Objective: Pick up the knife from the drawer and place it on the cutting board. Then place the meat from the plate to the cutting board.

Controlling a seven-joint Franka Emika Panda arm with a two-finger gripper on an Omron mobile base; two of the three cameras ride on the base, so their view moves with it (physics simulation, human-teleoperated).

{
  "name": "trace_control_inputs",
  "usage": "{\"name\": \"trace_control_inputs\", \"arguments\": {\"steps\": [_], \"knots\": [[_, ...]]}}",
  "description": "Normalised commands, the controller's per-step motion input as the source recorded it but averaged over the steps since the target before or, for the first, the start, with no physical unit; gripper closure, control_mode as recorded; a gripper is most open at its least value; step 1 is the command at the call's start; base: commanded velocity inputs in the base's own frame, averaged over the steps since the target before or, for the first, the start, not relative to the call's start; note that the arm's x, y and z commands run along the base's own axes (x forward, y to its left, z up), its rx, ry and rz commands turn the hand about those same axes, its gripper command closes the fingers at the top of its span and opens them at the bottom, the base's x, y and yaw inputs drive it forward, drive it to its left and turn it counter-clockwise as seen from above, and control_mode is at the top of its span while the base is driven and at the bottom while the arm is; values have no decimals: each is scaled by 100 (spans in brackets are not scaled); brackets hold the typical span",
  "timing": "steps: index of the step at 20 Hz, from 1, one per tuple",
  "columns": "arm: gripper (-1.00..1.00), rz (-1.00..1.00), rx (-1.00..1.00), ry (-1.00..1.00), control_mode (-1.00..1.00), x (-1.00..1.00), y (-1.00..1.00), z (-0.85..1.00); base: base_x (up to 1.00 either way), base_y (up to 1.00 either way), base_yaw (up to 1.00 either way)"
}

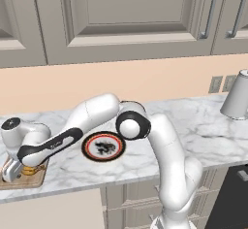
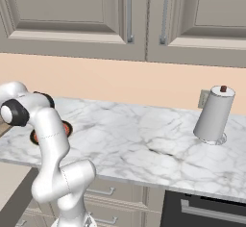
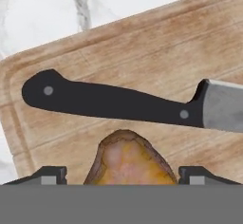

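Hand view first: I am looking straight down on the cutting board (image 3: 142,57), which fills most of the frame over the marble bench (image 3: 38,14) showing at the upper left. On the board the knife (image 3: 118,102) lies flat across the middle of the frame, black handle toward the left, grey blade running off the right edge. Just below it, at the bottom centre, sits the meat (image 3: 127,163), on the board and a little apart from the handle. My tool (image 3: 122,175) has its two tips spread wide on either side of the meat, with a gap on each side, so I read it as open and not gripping.

From the left base view I see the arm bent over to the lower left of the frame, with the tool (image 1: 12,172) down over the board (image 1: 36,180) at the bench edge. I think a bit of the meat shows orange under the hand there, but it is mostly hidden. The plate (image 1: 102,146) rests on the bench at frame centre, right of the board and apart from it.
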Motion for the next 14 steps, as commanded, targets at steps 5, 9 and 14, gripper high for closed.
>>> {"name": "trace_control_inputs", "arguments": {"steps": [5,9,14], "knots": [[-100,0,-1,0,-100,0,-1,26,0,0,0],[-100,0,0,0,-100,-2,-5,38,0,0,0],[-100,0,0,-11,-100,-34,-15,51,0,0,0]]}}
